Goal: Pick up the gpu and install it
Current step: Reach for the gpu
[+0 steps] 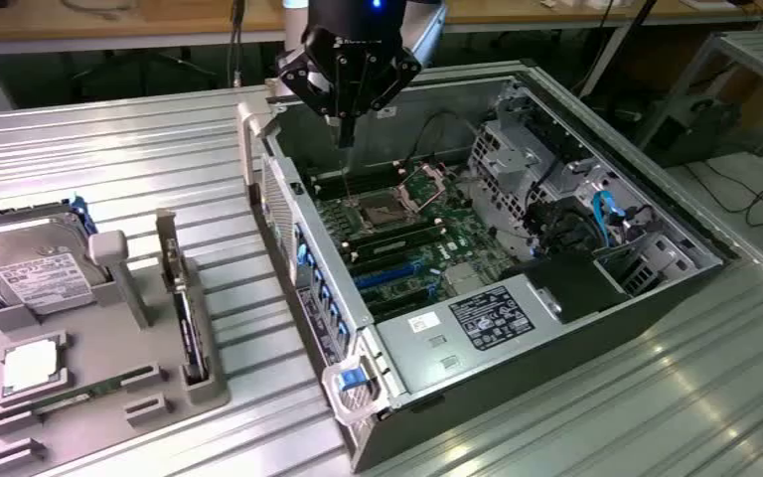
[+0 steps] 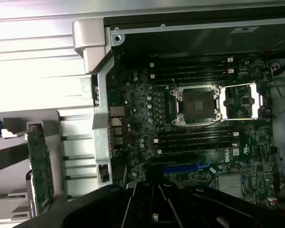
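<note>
Black gripper (image 1: 346,137) hangs with fingers pressed together, empty. Just below them is the green motherboard (image 2: 137,95) of the open grey computer case (image 1: 279,214), lettered DELL, I think. Well away from the fingers, outside the case, the thin green gpu (image 1: 190,333) stands on edge in a grey holder (image 1: 103,388).

We see the gripper (image 1: 345,137) top centre of ext. view: black, angular linkage body tapering to thin dark fingers (image 1: 345,121), blue LED (image 1: 377,5) above, silver-grey arm (image 1: 425,30) behind. Wrist cam: glossy black ribbed housing (image 2: 180,209).
</note>
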Controlling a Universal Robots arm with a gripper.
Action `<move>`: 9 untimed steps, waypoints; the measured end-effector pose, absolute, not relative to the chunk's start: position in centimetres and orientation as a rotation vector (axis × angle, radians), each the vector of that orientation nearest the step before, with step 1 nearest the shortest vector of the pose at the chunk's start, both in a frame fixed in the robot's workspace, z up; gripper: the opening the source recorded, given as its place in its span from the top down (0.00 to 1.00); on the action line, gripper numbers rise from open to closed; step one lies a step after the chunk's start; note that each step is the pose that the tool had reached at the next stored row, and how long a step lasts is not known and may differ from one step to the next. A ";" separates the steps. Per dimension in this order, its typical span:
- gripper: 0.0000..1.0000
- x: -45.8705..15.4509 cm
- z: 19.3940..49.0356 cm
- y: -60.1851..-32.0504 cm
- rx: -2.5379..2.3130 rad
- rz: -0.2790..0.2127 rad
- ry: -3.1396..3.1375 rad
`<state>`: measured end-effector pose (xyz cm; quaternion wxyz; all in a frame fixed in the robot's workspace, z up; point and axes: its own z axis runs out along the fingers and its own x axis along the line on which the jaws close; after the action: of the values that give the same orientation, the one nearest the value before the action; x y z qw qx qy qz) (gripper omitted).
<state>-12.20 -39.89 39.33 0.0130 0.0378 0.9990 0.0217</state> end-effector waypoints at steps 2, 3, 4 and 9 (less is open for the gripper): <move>0.89 -12.3 39.3 -40.1 0.118 0.068 3.113; 0.89 -12.3 39.3 -40.1 0.118 0.068 3.112; 0.89 -12.3 39.3 -40.1 0.118 0.068 3.113; 0.89 -12.4 39.3 -40.1 0.118 0.068 3.112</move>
<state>-12.43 -40.11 39.33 0.0131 0.0378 0.9990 0.0217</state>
